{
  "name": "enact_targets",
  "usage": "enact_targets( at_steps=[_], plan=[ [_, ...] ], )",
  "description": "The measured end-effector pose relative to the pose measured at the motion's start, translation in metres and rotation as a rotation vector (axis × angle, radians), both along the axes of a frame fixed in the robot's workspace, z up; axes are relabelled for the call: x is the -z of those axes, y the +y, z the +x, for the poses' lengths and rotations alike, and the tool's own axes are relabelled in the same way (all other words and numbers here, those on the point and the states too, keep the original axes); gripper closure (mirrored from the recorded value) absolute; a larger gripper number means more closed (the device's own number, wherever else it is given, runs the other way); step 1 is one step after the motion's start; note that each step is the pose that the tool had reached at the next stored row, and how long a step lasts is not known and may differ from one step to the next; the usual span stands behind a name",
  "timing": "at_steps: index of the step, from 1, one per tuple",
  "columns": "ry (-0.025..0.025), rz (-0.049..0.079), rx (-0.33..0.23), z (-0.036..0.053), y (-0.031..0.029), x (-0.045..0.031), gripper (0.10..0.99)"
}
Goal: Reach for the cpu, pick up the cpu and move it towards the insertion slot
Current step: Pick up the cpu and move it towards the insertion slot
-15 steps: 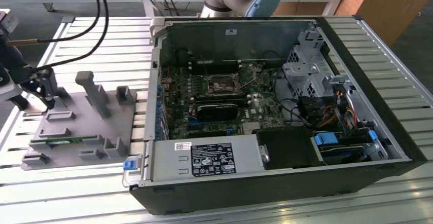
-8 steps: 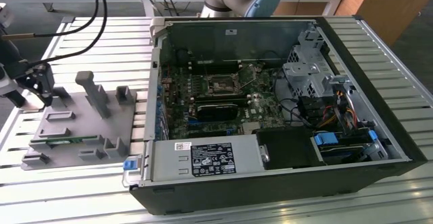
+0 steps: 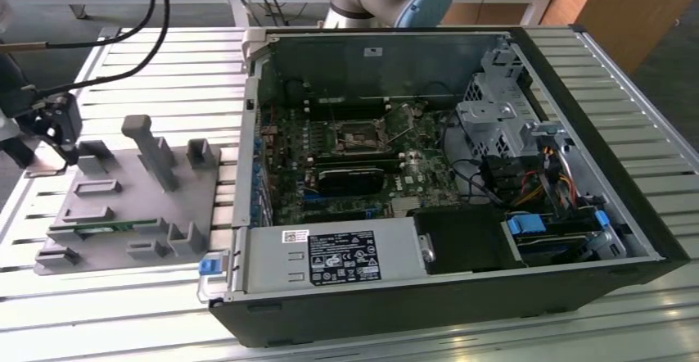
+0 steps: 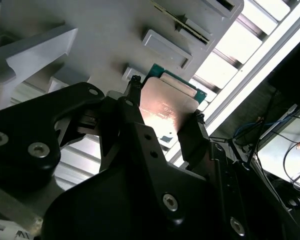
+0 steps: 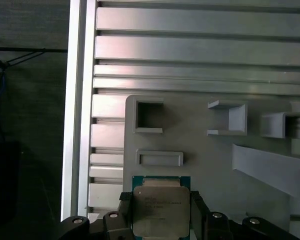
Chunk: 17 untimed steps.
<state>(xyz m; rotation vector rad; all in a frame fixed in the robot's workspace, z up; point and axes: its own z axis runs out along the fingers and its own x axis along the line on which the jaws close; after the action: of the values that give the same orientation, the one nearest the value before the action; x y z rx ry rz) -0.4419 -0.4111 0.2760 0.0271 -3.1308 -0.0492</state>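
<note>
One cpu [image 5: 161, 209] between two fingers [image 4: 135, 125] of one gripper [image 4: 165, 100], jaws seemingly clamped on its edges, at rim of grey tray [image 3: 131, 206], exterior view's left; one insertion slot [image 3: 358, 137] well apart inside case [image 3: 437, 313]

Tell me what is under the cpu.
The grey tray shows around the cpu, which the gripper clamps from both sides. The patch directly beneath is covered by the chip.
</note>
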Motion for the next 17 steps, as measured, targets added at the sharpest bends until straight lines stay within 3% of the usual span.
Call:
enact_targets(
  at_steps=[10, 17],
  plan=[
    [0.0, 0.0, 0.0, 0.0, 0.0, -0.0087, 0.545],
    [0.0, 0.0, 0.0, 0.0, 0.0003, -0.0218, 0.545]
  ],
)
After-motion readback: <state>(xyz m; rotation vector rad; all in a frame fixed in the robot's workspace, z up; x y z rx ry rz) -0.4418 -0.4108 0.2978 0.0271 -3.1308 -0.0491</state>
